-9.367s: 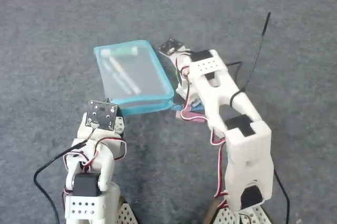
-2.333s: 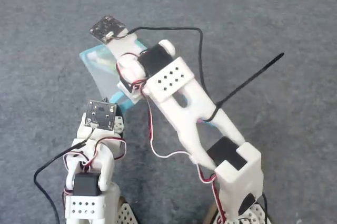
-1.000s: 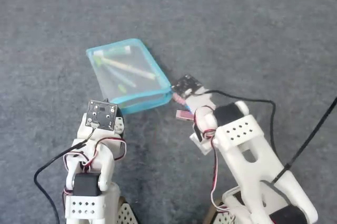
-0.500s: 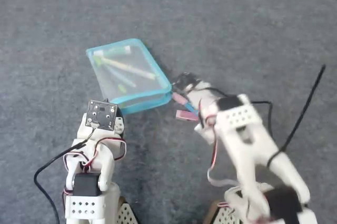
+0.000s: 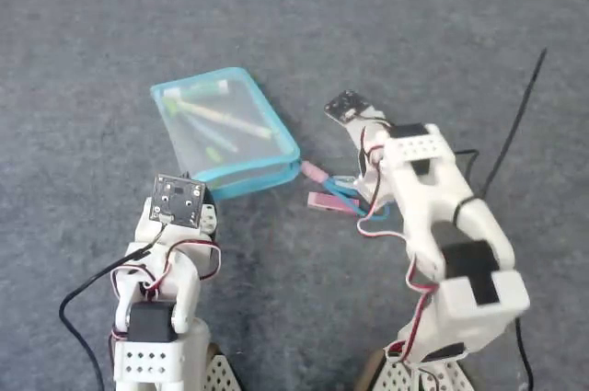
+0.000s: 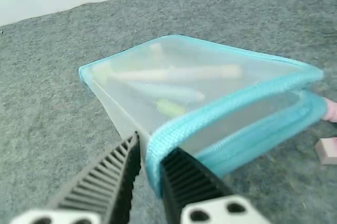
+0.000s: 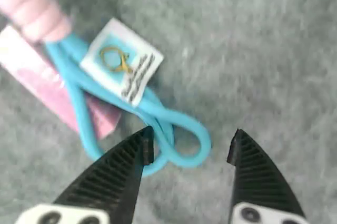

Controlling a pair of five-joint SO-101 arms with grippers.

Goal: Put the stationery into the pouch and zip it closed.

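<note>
A clear pouch (image 5: 224,132) with teal trim lies at the left middle of the grey table, with several pens inside (image 6: 174,74). My left gripper (image 6: 151,149) is shut on the pouch's teal zipper edge (image 6: 210,116) at its near corner. To the right of the pouch lie a blue looped cord (image 7: 158,124) with a white tag (image 7: 122,65), a flat pink eraser (image 5: 322,201) and a small pink cylinder (image 5: 314,171). My right gripper (image 7: 189,147) hangs open just over the cord's loop, holding nothing. The right arm (image 5: 419,170) covers part of the cord in the high view.
Grey carpet-like table surface (image 5: 479,60) all round, with free room to the right and behind the pouch. A black cable (image 5: 515,115) rises from the right arm. Both arm bases stand at the near edge.
The right arm came away from above the pouch, drew back, then stretched out over the blue cord. The pouch lies slightly turned from its first position. The left arm kept still.
</note>
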